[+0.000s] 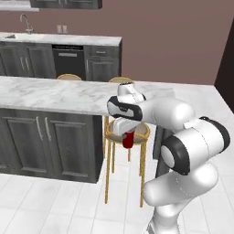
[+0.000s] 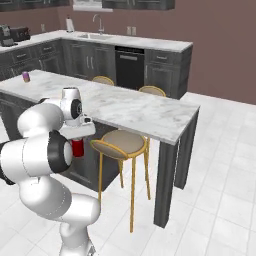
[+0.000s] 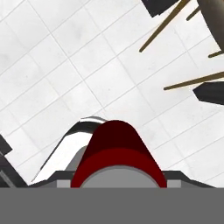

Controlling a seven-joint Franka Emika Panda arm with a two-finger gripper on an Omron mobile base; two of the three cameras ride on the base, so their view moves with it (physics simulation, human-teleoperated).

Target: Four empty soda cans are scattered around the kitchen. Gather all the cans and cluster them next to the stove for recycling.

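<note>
The tool (image 1: pixel 128 137) held a red soda can (image 1: pixel 128 140) in the air beside the stool (image 1: pixel 142 132), near the worktop (image 1: pixel 55 93); swinging out, it could have clipped either and lost the can

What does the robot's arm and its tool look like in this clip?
The arm is glossy white, built of rounded, bulbous segments with dark grey bands at the joints. Its tool is a small white block at the wrist. No cables or markings are visible.
</note>
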